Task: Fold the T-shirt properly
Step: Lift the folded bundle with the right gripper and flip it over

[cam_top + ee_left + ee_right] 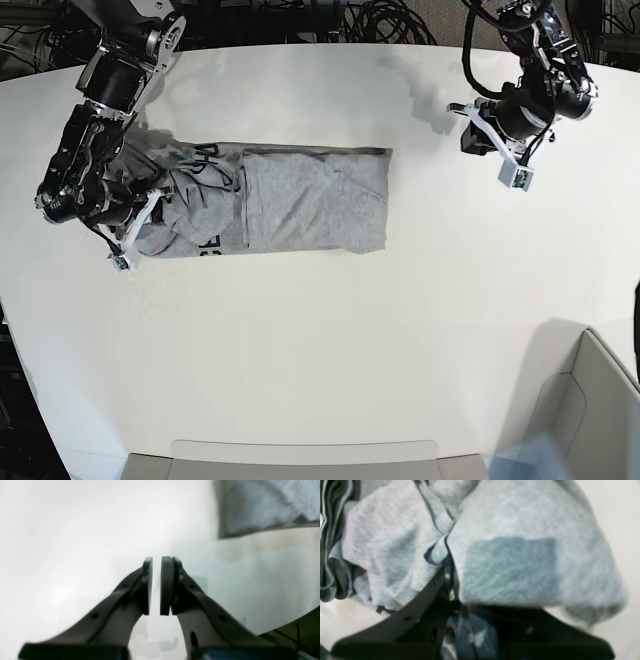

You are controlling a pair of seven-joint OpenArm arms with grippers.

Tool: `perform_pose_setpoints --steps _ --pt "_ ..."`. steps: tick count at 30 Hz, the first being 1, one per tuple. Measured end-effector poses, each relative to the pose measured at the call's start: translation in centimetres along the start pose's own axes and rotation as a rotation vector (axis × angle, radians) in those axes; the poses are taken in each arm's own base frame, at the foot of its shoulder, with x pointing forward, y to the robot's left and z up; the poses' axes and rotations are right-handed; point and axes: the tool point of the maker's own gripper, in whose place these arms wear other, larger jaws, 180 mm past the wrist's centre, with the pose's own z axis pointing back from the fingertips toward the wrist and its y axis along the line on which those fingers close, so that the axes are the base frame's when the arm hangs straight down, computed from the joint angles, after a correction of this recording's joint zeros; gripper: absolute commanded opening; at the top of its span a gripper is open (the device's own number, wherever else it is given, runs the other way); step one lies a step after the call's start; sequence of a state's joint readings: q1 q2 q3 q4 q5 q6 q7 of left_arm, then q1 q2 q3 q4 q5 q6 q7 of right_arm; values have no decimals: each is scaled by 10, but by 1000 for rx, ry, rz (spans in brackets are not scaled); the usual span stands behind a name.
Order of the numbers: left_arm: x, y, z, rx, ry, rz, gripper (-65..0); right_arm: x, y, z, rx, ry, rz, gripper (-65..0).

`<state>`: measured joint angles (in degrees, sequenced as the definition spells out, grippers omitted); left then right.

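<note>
The T-shirt [300, 200] is lying on the white table [330, 340] in the upper left of the base view, partly folded into a long band, with black lettering showing near its bunched left end. The right gripper [140, 215] is sitting at that bunched end, its fingers pinching a fold of grey cloth (the wrist view shows fabric caught between them). The left gripper [156, 586] is hanging over bare table at the upper right, well apart from the shirt, its pads [167, 585] nearly together with only a thin gap.
</note>
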<state>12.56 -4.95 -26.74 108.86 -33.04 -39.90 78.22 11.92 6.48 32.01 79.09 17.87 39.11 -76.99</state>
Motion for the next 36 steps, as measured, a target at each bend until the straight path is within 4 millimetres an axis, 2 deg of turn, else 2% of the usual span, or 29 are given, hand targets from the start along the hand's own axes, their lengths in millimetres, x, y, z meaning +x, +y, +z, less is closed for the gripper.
perform_pose_setpoints --steps 3,8,10,14,17,22,27,31,36 --pt "0 1 0 2 0 0 -594 24 35 5 13 -56 130 -650" --pt "-13 6 4 14 39 -7 -593 55 95 15 21 -127 138 -650" --pt "-11 12 6 28 40 -20 -593 66 120 15 34 -141 124 -650" --pt "-17 18 10 42 60 -33 -593 72 176 5 111 -139 119 -650" --pt "-20 20 11 47 72 -38 -593 69 203 -2 138 -127 120 -650" --pt "-40 26 17 60 122 -44 -593 60 233 -30 158 -18 139 -650" --pt "-39 25 17 58 120 -43 -593 56 240 -47 144 46 145 -650" --pt "-39 25 17 58 121 -43 -593 55 262 -47 176 50 174 -526" --pt "-39 25 17 58 120 -43 -593 49 288 -47 204 65 271 -412"
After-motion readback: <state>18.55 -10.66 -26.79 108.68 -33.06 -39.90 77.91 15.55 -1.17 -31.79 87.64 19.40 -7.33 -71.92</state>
